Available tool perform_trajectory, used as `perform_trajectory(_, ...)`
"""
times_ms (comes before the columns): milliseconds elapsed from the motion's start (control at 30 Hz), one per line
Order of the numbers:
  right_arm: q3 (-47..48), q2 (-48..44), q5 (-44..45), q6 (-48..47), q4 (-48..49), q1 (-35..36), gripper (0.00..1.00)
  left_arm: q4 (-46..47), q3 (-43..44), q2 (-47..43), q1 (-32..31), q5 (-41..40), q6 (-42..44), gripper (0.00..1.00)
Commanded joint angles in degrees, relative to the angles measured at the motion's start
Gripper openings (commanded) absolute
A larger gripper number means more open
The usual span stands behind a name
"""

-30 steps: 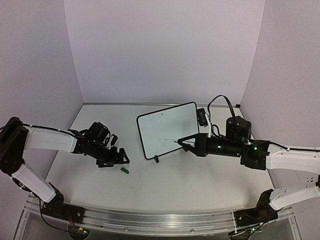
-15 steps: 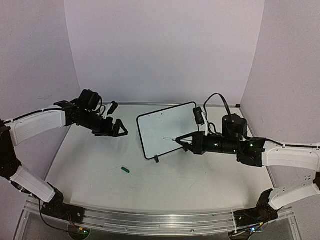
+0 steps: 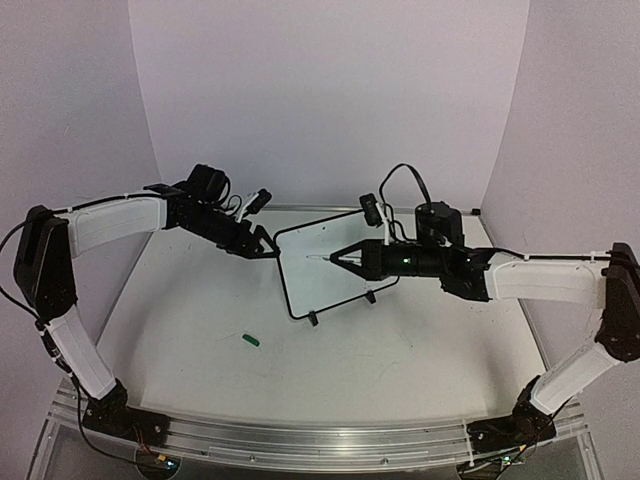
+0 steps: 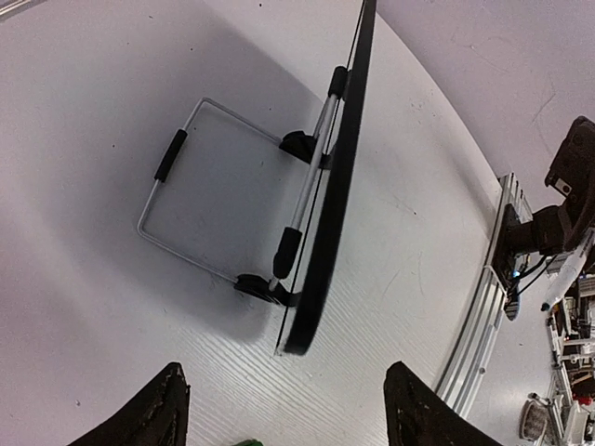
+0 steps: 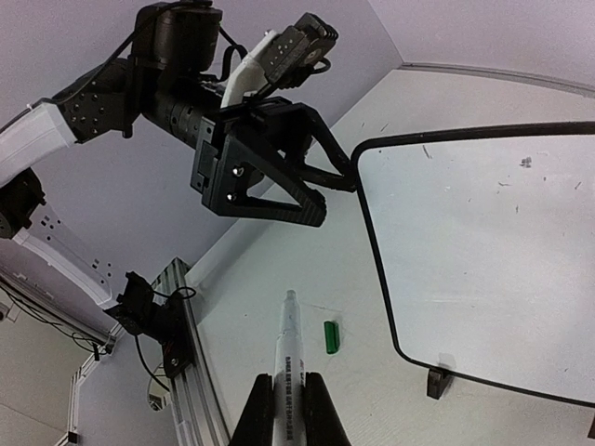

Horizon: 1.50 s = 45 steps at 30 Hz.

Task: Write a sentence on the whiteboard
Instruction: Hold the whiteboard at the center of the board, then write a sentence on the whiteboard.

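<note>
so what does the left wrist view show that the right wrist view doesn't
Left wrist only: the bent wire stand behind the black-framed white board, seen edge-on. Right wrist only: the board's writing face and a white marker pen clamped in the right jaws. Both: the board, the left jaws open near it, the white table.

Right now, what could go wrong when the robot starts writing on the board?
1. The board leans on a thin wire stand, and the left jaws are open at its corner, not holding it, so a push from writing might slide or tip it.
2. The right jaws pinch the marker with much of it sticking out, so the tip may wobble.
3. The cap lies loose and could get knocked away.
</note>
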Motion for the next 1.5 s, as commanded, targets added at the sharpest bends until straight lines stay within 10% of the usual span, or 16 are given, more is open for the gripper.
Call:
perform_trajectory(0,4.93,3.59,-2.37,-1.91,2.77,-0.64,0.00,2.40,5.61,3.11,0.19,0.82,2.20,0.65)
perform_trajectory(667,10.83,12.22,0.45,-4.30,2.68,-0.76,0.00,5.69,4.49,5.61,0.19,6.83,5.95,0.01)
perform_trajectory(1467,16.59,17.87,1.98,-5.72,1.19,-0.76,0.00,2.71,1.35,2.16,0.15,5.08,13.19,0.00)
